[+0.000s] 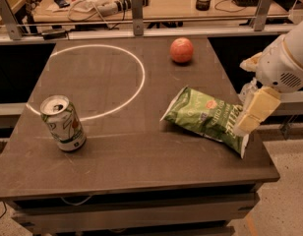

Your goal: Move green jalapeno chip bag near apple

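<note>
The green jalapeno chip bag (205,119), probably light, crinkly and slippery, is lying on the surface (117,151) well apart from the apple (181,50), and the claw (247,122), wide open, is hovering at its end farthest from the apple, likely the best pinch point.

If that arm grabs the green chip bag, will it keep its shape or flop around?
Probably floppy: the green chip bag looks crinkly and puffed, so it should crumple and sag. Likely light for its size. Lying flat, it shouldn't roll, unlike the apple. The pincer hovers at the bag's end by the table edge.
</note>
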You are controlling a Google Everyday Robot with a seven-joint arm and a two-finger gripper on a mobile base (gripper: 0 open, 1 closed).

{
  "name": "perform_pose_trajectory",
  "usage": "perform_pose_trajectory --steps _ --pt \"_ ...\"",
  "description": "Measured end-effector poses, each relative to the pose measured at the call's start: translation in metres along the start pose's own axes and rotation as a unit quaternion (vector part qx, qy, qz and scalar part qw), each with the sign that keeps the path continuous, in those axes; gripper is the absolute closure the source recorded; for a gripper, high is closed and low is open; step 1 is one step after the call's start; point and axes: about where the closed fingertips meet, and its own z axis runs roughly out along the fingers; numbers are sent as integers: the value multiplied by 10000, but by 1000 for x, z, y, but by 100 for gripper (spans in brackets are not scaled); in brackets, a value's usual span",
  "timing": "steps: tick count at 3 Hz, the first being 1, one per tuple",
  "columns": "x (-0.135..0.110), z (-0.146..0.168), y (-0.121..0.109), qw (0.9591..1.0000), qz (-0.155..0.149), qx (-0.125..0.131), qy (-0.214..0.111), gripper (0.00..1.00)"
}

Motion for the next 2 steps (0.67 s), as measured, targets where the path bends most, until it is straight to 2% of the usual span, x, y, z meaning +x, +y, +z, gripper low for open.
perform_pose_trajectory --steps 2 --pt "-7 34 14 9994 -65 -220 -266 0"
